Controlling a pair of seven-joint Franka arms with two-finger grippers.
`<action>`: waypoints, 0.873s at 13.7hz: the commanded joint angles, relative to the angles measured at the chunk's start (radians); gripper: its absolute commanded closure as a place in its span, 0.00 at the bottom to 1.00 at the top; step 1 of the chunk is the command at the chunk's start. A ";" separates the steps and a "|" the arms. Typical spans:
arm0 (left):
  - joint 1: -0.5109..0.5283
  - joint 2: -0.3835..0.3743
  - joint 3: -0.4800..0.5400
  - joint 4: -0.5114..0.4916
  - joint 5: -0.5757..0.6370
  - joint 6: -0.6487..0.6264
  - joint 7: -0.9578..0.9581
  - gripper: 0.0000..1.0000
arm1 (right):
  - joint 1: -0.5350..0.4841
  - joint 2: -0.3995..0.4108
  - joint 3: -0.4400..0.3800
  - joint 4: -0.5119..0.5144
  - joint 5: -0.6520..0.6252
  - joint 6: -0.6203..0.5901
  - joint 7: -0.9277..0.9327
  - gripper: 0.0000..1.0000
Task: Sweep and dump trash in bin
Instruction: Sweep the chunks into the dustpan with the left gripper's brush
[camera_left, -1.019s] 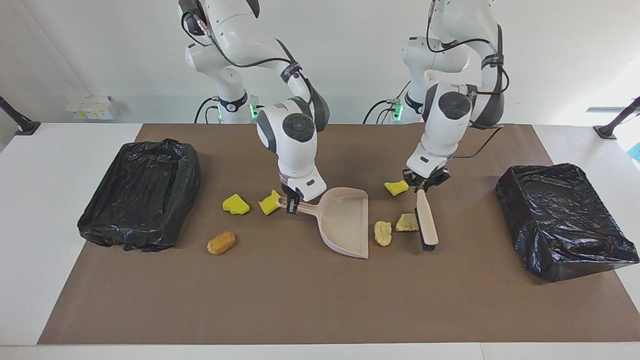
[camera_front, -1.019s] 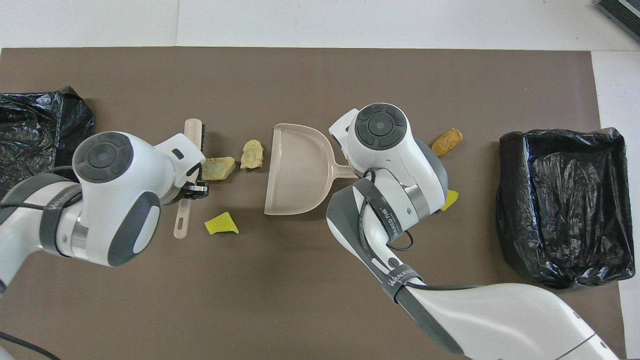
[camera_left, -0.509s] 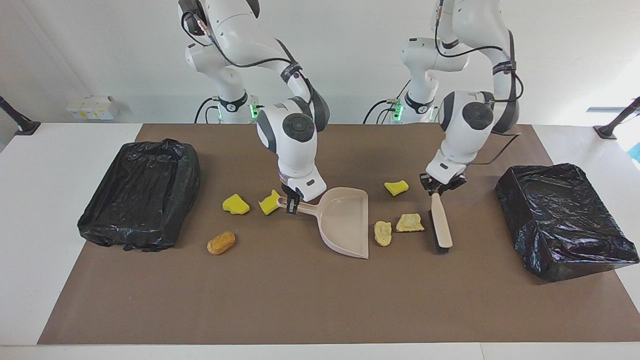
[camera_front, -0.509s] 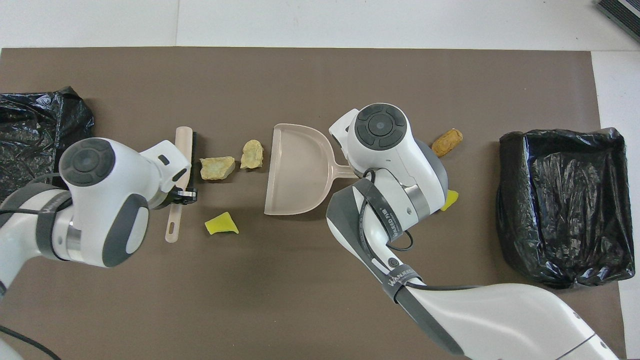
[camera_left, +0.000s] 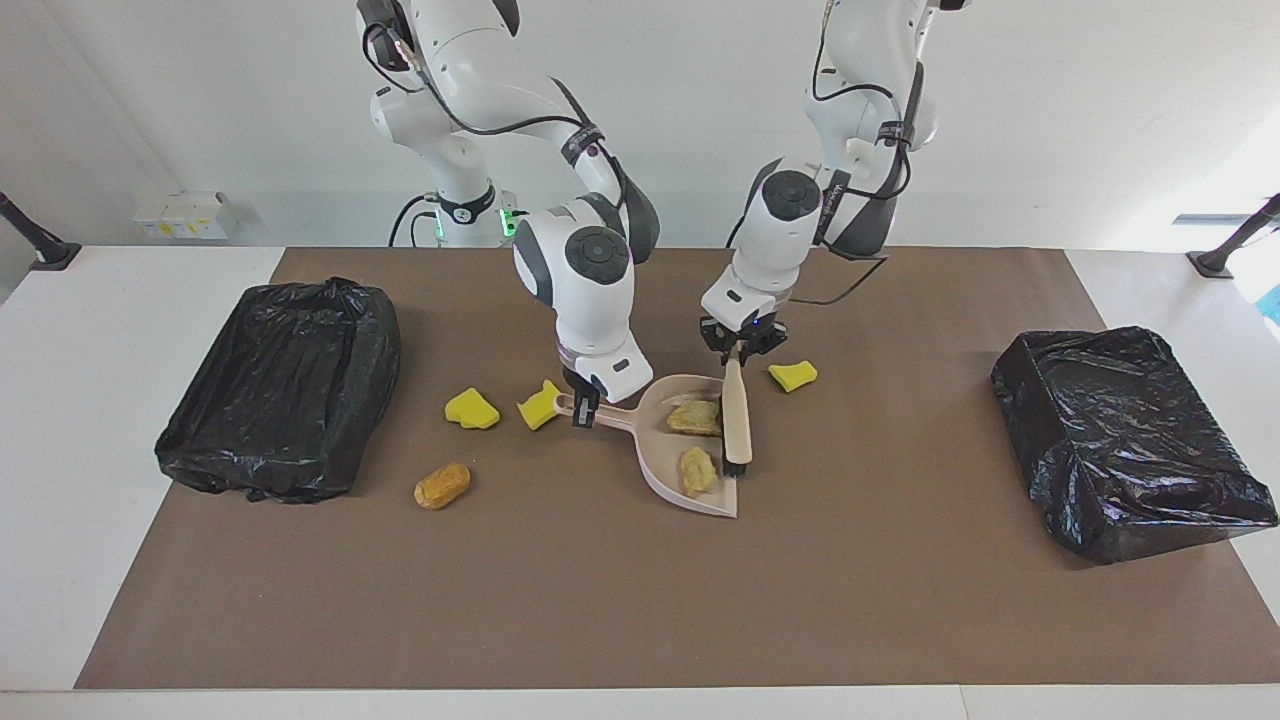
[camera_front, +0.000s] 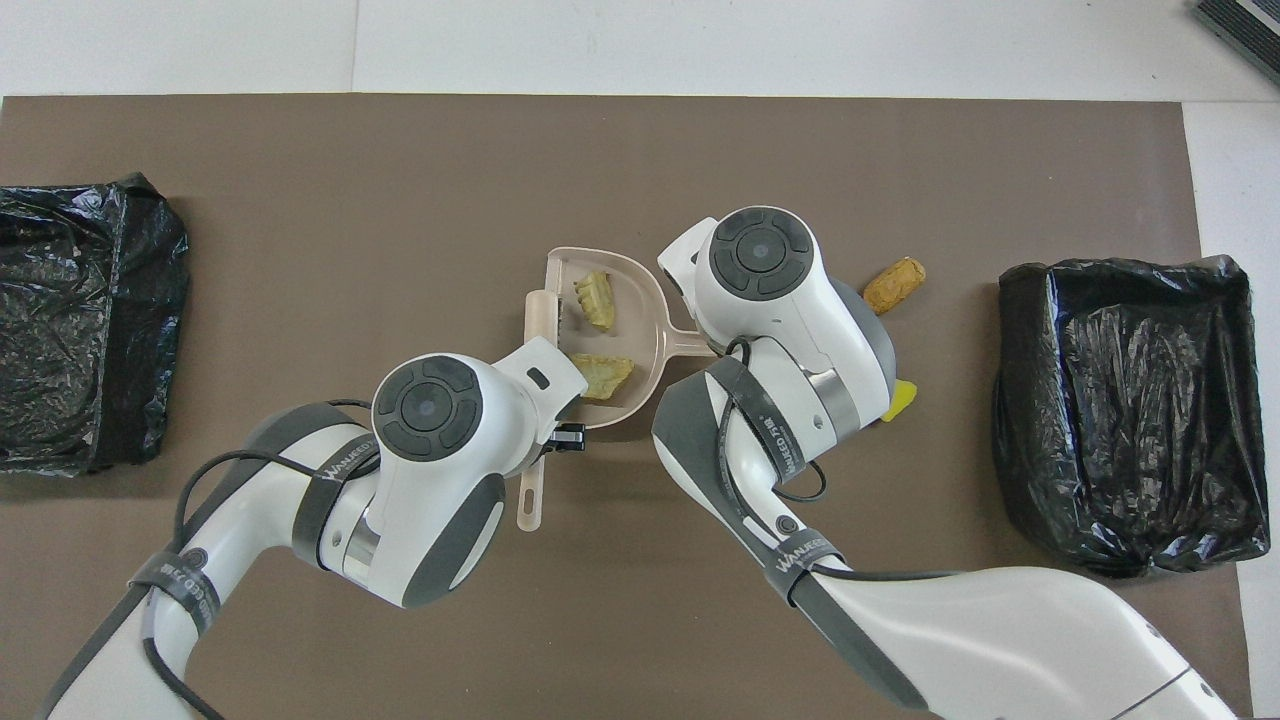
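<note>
While 2 crumbly tan lumps (camera_left: 694, 442) sit inside, smooth beige scoop-shaped dustpan (camera_left: 672, 478)

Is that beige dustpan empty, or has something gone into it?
Not empty. The dustpan holds two tan lumps, with the brush across its open mouth.

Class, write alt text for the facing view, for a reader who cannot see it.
The left end effector holds a brush at the mouth of a beige dustpan with two tan lumps inside, while the right end effector grips the dustpan's handle. Three yellow chunks and a brown lump lie on the brown mat, with black-lined bins at both ends.
</note>
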 joint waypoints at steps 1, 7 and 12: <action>0.024 -0.043 0.027 0.014 -0.014 -0.103 -0.027 1.00 | 0.000 -0.012 0.005 -0.018 -0.009 0.004 0.031 1.00; 0.122 -0.192 0.027 -0.080 -0.001 -0.338 -0.253 1.00 | -0.006 -0.015 0.004 -0.030 -0.029 0.016 -0.095 1.00; 0.107 -0.351 0.020 -0.308 0.020 -0.318 -0.505 1.00 | 0.002 -0.034 0.005 -0.068 -0.061 0.025 -0.188 1.00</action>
